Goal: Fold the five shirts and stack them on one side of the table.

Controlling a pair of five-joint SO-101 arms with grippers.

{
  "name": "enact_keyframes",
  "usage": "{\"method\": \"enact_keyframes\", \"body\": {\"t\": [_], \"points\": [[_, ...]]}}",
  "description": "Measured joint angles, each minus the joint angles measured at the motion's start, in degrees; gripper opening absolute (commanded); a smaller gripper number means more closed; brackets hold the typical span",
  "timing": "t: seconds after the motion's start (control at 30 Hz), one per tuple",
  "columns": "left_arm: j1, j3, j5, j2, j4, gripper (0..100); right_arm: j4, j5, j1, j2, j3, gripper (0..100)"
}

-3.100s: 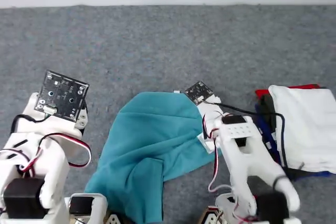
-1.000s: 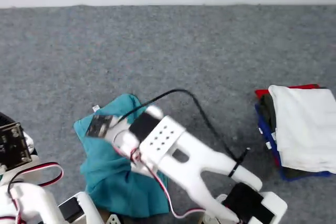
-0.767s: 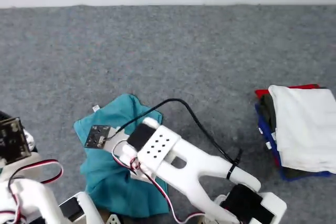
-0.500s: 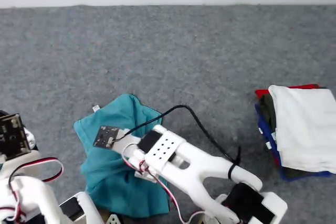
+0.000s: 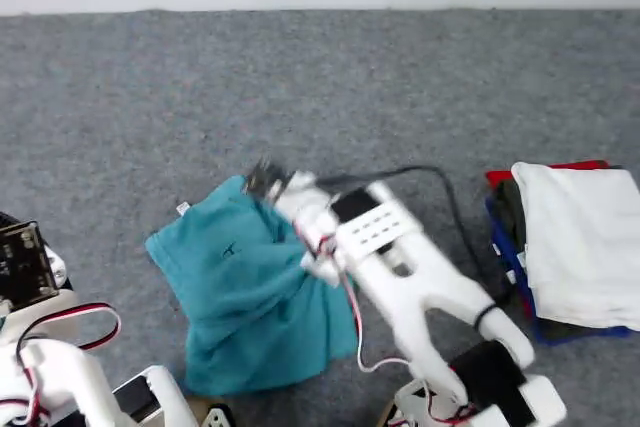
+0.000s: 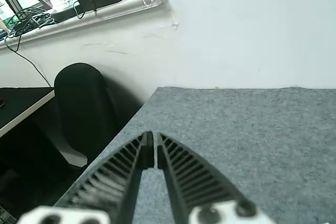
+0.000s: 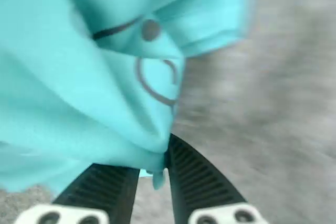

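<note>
Right claw (image 5: 262, 179), from the high view, sits at the right edge of the rumpled teal shirt (image 5: 250, 297). The shirt's bulk spreads from it to the left, long axis running far to near. The stack of folded shirts (image 5: 580, 247), white on top, lies well apart at the right side of the grey tabletop (image 5: 300, 77), so I judge any carry must go that way, and the right arm is the nearer. From the left wrist view, the left claw (image 6: 154, 145) is pressed together on nothing, aimed across bare tabletop (image 6: 252, 129) toward a white wall (image 6: 252, 24), not at the cloth. From the right wrist view, the right claw (image 7: 160, 169) is pinched narrow on a fold of the teal shirt (image 7: 94, 66), which spreads beyond its tips, with tabletop (image 7: 273, 103) just beside.
</note>
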Motion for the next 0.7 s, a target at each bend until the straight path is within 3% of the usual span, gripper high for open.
{"method": "enact_keyframes", "body": {"t": [0.17,0.4,0.53,0.7], "points": [[0.0,0.0,0.0,0.0,0.0,2,8.0,1.1,5.6,-2.6,-18.7,1.0],[0.0,0.0,0.0,0.0,0.0,2,12.5,6.6,5.6,-2.8,-41.6,1.0],[0.0,0.0,0.0,0.0,0.0,2,17.3,7.7,5.5,-3.3,-41.8,1.1],[0.0,0.0,0.0,0.0,0.0,2,19.6,7.7,5.5,-3.4,-27.9,4.3]]}}
